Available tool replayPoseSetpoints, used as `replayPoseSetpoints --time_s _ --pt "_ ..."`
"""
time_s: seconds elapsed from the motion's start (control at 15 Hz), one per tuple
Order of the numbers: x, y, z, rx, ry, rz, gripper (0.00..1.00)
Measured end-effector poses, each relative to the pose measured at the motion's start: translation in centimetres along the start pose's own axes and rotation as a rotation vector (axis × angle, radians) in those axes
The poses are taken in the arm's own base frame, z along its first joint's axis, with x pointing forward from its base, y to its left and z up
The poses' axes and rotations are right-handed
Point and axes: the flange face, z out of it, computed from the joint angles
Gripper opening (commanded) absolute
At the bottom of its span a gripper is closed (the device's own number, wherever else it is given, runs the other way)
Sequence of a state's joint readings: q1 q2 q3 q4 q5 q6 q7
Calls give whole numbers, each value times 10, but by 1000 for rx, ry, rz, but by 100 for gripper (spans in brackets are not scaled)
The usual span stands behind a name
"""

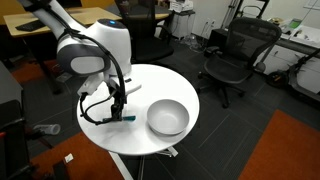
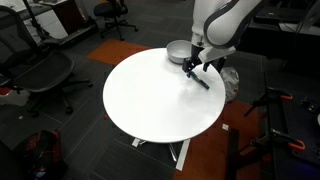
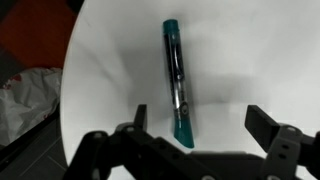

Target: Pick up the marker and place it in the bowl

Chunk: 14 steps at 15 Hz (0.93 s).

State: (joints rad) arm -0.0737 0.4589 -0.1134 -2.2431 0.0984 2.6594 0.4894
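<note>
The marker [image 3: 177, 85] lies flat on the white desk [image 3: 110, 70] at the centre of the wrist view. Its lower tip sits inside the pincer [image 3: 200, 128], which is spread wide, empty and cut off by the bottom edge. The bowl [image 1: 167, 118] stands right of centre, and in an exterior view the arm [image 2: 215, 25] partly hides it.

Legible texts, labels, brands, numbers, signs: none in any view. Marker [image 3: 177, 82]: the barrel carried pale streaks, too blurred to tell print from glare. Bowl [image 1: 167, 118] and tabletop [image 2: 150, 100]: nothing readable on either.
</note>
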Motion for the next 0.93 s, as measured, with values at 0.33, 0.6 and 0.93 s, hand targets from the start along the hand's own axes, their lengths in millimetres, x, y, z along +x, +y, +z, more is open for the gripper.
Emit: replayPoseSetpoints --time_s 0.33,0.6,0.93 --pt "-5 3 27 -10 -42 23 93" --pt "-8 4 42 -20 -60 30 50" --pt "-2 3 36 -12 -47 33 13"
